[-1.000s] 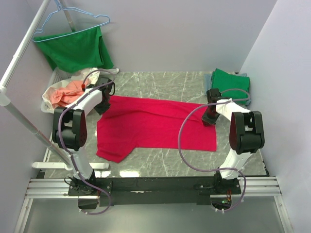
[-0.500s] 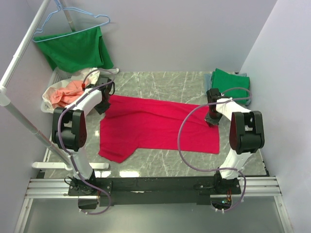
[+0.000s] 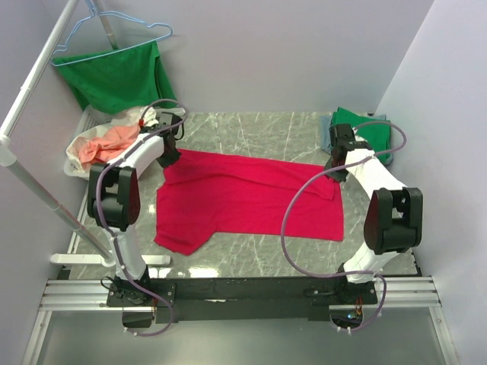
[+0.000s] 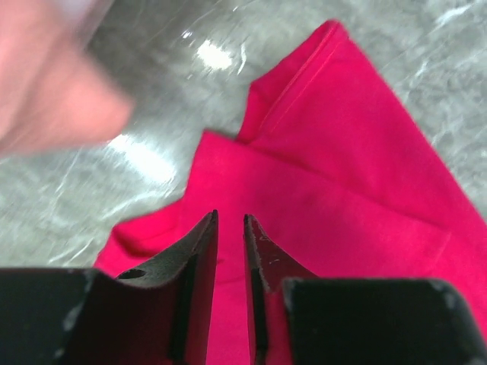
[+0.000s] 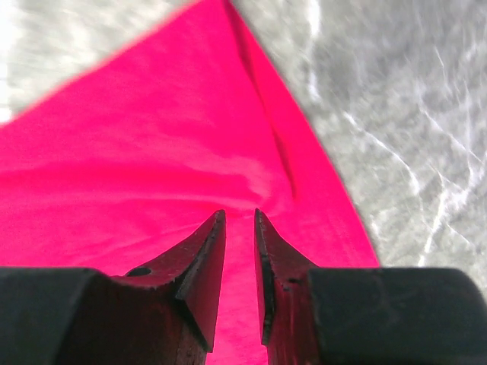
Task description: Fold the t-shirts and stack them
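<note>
Marble-patterned table (image 3: 251,129), lilac walls around it. We count four tees.

- One red tee (image 3: 251,201) lies flat across the middle of the table, with a sleeve sticking out toward the near left.
- One hung green tee (image 3: 122,76) is on a blue hanger (image 3: 114,34) at the back left, on a white rack (image 3: 30,84).
- One folded green tee (image 3: 369,125) lies in the far right corner.
- One grey tee (image 3: 380,117) lies under it. We see only its edge.

One white basket (image 3: 72,166) stands at the left, off the table's far corner. It holds peach cloth (image 3: 103,144) and some white cloth; we cannot count the pieces.

Two arms, two grippers.

- Left gripper (image 3: 169,158) is over the red tee's far left corner. Its wrist view shows the jaws a narrow slit apart with nothing pinched between them and red cloth below.
- Right gripper (image 3: 335,169) is over the red tee's far right edge, near the folded stack. Its jaws are likewise slightly parted and hold nothing. Beneath them we see a red hem and bare table.
</note>
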